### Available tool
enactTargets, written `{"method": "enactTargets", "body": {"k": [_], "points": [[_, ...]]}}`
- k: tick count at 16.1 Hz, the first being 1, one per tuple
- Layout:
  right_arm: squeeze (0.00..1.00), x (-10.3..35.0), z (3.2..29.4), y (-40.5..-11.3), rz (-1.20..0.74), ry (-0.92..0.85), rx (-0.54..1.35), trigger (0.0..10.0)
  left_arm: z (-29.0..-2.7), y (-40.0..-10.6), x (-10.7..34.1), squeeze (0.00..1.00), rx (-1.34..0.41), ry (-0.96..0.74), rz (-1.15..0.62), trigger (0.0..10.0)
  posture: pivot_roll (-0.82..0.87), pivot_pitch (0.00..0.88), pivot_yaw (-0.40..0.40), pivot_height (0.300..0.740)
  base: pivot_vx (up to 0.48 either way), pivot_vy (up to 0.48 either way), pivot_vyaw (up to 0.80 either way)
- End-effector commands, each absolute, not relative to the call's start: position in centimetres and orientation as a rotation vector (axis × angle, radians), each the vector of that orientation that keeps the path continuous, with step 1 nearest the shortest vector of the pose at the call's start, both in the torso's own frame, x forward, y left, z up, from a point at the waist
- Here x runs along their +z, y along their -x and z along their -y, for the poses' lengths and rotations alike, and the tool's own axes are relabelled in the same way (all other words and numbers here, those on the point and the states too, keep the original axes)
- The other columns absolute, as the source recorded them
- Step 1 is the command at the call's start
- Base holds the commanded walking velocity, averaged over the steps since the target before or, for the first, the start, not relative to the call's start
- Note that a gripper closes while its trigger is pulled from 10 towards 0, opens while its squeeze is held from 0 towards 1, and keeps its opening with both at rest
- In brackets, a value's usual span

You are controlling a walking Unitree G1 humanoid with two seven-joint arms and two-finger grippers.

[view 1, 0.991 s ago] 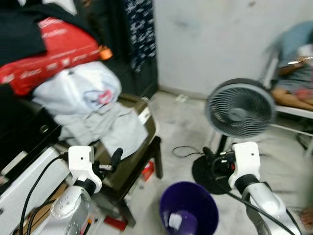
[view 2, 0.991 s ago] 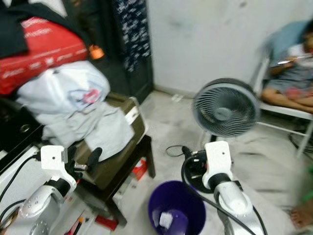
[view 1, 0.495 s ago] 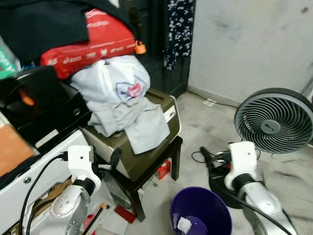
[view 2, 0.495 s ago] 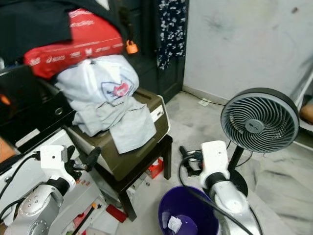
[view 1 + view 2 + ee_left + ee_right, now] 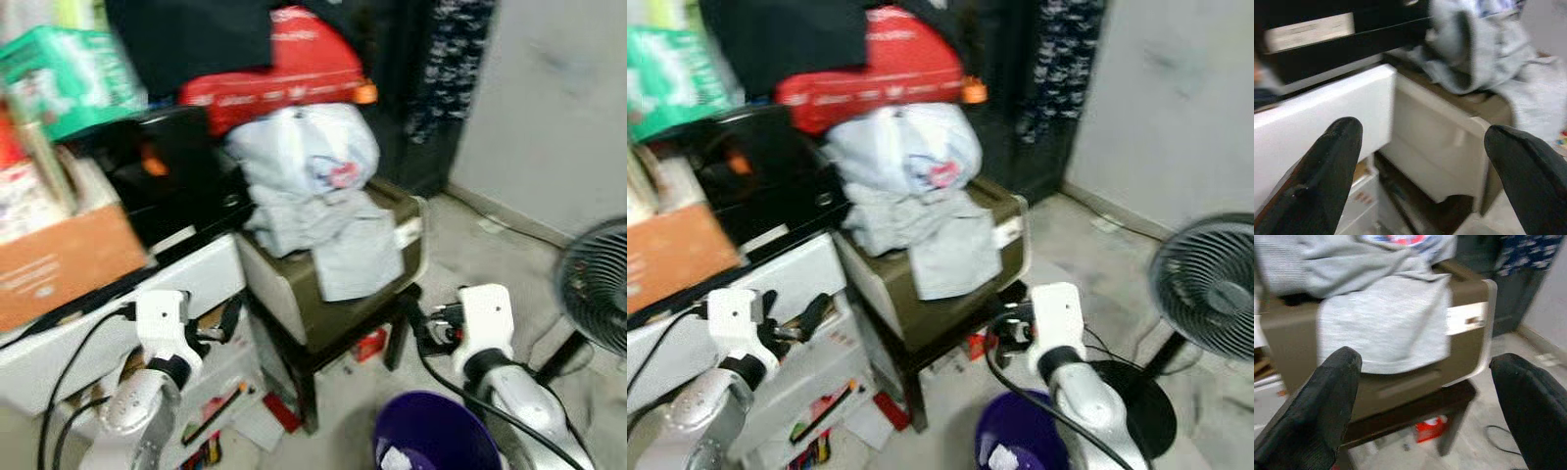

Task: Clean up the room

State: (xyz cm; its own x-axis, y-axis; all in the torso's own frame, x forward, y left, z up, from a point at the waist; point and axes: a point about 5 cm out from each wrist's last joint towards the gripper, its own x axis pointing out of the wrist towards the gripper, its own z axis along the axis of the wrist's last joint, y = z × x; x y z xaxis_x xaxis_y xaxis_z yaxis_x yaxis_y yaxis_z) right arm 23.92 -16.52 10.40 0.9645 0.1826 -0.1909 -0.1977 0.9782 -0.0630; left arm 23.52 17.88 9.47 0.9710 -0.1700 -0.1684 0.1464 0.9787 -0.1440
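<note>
Clothes [image 5: 323,206] heaped on brown printer [image 5: 367,284]

Both silver arms raised up from the bottom of the frame, elbows bent, white wrist blocks at about the same height. Left gripper [image 5: 231,318] sitting lower left of the frame, black fingers pointing right and a bit up, black cable looping off the wrist down the forearm. Right gripper [image 5: 419,315] lower right of centre, fingers pointing left toward the middle, cable trailing down along that arm too. Wrist views: left fingers [image 5: 1327,166] and right fingers [image 5: 1327,401] spread wide apart, holding nothing
</note>
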Motion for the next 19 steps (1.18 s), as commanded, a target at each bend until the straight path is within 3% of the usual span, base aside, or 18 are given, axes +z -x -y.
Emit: {"method": "enactTargets", "body": {"k": [1,5,11,19], "points": [[0.00,10.62,16.67,-24.01,-0.181,0.086,0.193,10.0,-17.91,-23.65,9.62,0.00,-0.153,0.122,-0.173,10.0,-0.20,0.000,0.038,0.740,0.000,0.000,0.51],[0.00,10.54,16.63,-24.03,-0.185,0.085,0.198,10.0,-17.94,-23.64,9.61,0.00,-0.149,0.121,-0.172,10.0,-0.20,0.000,0.038,0.740,0.000,0.000,0.51],[0.00,10.35,16.63,-24.06,-0.193,0.095,0.209,10.0,-17.74,-23.67,9.45,0.00,-0.154,0.125,-0.176,10.0,-0.20,0.000,0.033,0.740,0.000,0.000,0.00],[0.00,10.27,16.57,-24.07,-0.199,0.094,0.214,10.0,-17.69,-23.69,9.38,0.00,-0.156,0.126,-0.181,10.0,-0.20,0.000,0.033,0.740,0.000,0.000,0.70]]}}
